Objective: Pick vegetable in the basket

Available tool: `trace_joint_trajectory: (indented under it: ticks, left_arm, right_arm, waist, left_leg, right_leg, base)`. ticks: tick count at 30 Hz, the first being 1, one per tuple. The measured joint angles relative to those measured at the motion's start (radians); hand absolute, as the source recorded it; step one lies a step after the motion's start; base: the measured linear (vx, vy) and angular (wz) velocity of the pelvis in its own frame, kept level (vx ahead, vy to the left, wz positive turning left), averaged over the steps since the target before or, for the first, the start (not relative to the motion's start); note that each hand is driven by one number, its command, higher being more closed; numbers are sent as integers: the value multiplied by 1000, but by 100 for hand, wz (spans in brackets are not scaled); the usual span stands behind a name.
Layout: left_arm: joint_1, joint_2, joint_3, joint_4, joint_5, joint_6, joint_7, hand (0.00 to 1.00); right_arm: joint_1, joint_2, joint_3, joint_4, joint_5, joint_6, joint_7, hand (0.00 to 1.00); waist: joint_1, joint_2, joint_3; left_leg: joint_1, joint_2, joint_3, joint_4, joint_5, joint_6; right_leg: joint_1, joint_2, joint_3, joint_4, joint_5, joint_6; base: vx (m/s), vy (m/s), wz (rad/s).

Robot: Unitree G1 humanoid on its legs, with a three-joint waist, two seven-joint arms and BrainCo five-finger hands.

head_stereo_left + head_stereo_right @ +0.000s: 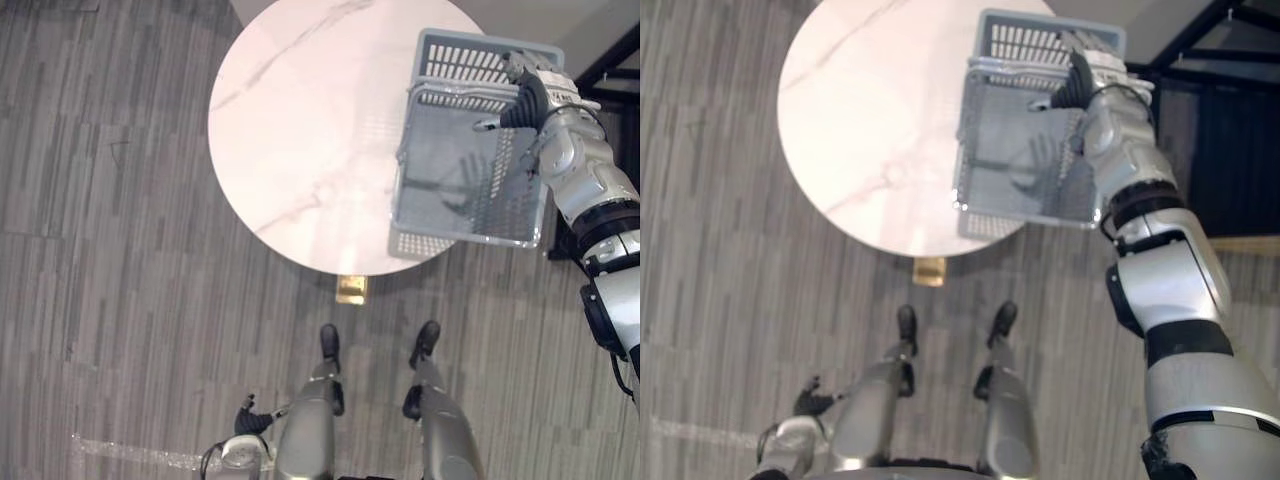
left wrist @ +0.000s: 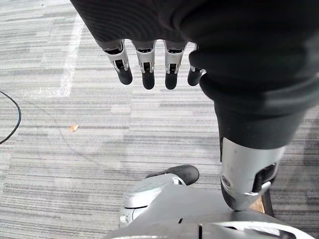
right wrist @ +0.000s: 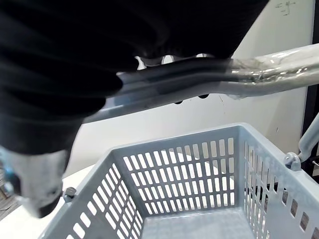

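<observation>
At seven o'clock in the head view, low beside the robot, the left hand [image 1: 252,418] hangs over the grey plank-patterned floor [image 1: 100,220]. Its fingers [image 2: 148,74] are loose and straight, holding nothing. Beyond, toward twelve o'clock, stands the round white marble-look table [image 1: 300,130]. At two o'clock the grey slotted plastic basket [image 1: 445,62] rests on the table's right edge, its near end jutting past the rim. The right hand [image 1: 528,95] sits at the basket's far right corner, fingers open beside the paired grey handles [image 3: 264,69] just above its interior.

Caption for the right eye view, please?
Right hand is open beside the handle of an empty grey basket at a round white table.
</observation>
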State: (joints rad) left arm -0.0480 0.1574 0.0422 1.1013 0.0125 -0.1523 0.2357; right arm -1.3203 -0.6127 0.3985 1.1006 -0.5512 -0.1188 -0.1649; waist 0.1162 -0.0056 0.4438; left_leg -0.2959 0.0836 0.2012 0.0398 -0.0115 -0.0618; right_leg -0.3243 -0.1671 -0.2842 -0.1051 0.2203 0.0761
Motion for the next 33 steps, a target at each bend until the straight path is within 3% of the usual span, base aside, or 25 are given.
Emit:
trace_joint_trajectory:
  ticks: [4, 15, 26, 30, 33]
  left_arm:
    - [-3, -3, -8, -8, 0, -1, 0, 0]
    - [-8, -5, -18, -7, -1, 0, 5, 0]
    - [-29, -15, -41, -6, -1, 9, 16, 0]
    - [-29, -13, -44, 2, 9, 21, 13, 0]
    - [-23, -14, -33, 16, 11, 34, 4, 0]
  right_arm:
    - [-14, -6, -1, 14, -1, 5, -2, 100]
    - [-14, -6, 1, 15, -2, 7, 2, 100]
    - [4, 31, 51, 45, -79, 6, 35, 100]
    - [90, 40, 176, -110, -111, 4, 86, 100]
    - [189, 40, 288, -329, -118, -21, 130, 100]
  waist:
    - [-1, 15, 1]
    - [8, 16, 1]
    - [26, 36, -7]
    - [25, 31, -29]
    - [21, 26, -60]
  left_leg:
    - [-11, -3, -16, 4, 2, 3]
    - [-19, -3, -21, 17, 3, 4]
    - [11, -1, -23, 32, 3, 4]
    - [39, 11, -3, 31, 1, 0]
    - [75, 23, 29, 27, -6, -8]
  right_leg:
    - [0, -3, -10, 0, 0, 0]
    - [0, -5, -10, 0, 5, -2]
    - [38, -4, -5, 0, 11, -4]
    - [54, 7, 17, -1, 11, -4]
    - [68, 20, 48, -1, 11, -4]
  base:
    - [27, 9, 10]
    - [4, 1, 1]
    - [16, 4, 0]
    - [19, -5, -15]
    - [49, -23, -32]
